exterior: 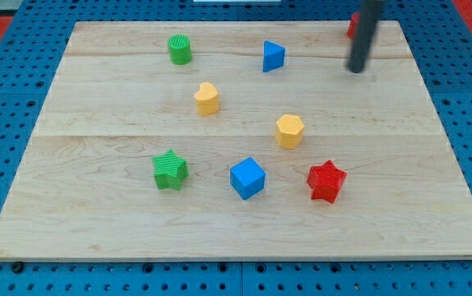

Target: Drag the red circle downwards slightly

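Note:
The red circle (353,25) shows only as a red sliver at the view's top right, mostly hidden behind my dark rod. My tip (356,69) is moving fast low over the wooden board just below the red circle. A blue triangle (273,56) lies to the left of the tip. A green cylinder (179,49) stands at the top left.
A yellow heart-like block (207,98) and a yellow hexagon (289,131) lie mid-board. A green star (169,170), a blue cube (247,178) and a red star (326,181) lie in a row lower down. The wooden board (417,205) sits on a blue pegboard.

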You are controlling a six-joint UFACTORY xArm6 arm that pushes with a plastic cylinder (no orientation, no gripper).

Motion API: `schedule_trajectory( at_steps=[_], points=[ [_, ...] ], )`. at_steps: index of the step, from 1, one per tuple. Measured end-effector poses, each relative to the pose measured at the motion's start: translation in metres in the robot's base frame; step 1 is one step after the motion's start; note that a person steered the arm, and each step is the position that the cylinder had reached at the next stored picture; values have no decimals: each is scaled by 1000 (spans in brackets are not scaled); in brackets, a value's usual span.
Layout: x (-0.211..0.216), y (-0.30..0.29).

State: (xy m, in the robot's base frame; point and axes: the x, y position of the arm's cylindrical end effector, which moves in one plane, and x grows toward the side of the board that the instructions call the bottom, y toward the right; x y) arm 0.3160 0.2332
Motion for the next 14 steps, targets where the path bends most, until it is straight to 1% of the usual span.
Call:
schedule_trajectory(
  at_steps=[1, 2, 3, 4, 5, 6, 9, 10, 11, 13, 14],
  points=[
    [-27, 93],
    [-47, 112],
    [-102, 112],
    [-125, 109],
    [-125, 83],
    [-125, 44],
    [-124, 1],
    [-125, -36],
    [-125, -58],
    [-101, -36],
    [-108, -59]
  ],
)
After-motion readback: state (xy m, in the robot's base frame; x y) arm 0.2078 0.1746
